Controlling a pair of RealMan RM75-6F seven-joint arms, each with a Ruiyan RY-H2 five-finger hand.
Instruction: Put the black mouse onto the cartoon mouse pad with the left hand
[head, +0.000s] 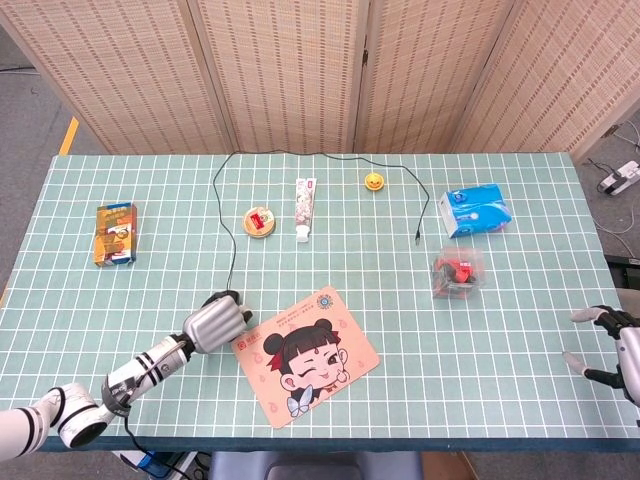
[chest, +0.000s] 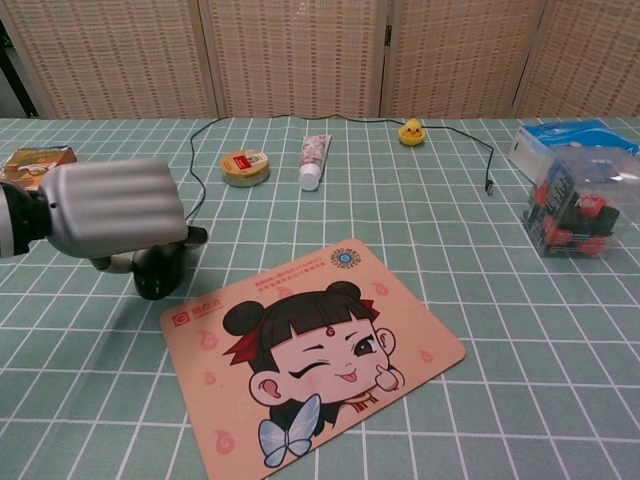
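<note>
In the lower left of the head view, the left hand (head: 214, 322) grips the black mouse (chest: 160, 271) just beside the left edge of the cartoon mouse pad (head: 305, 355); at the right edge, the right hand (head: 610, 338) is empty with fingers apart

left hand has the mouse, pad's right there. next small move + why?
Probably carry it a short way right and toward the robot, over the cartoon mouse pad. The left hand grips the black mouse just off the pad's left corner, so it is not yet above the pad. Keeping it low may help: the mouse's cable trails back across the table.
</note>
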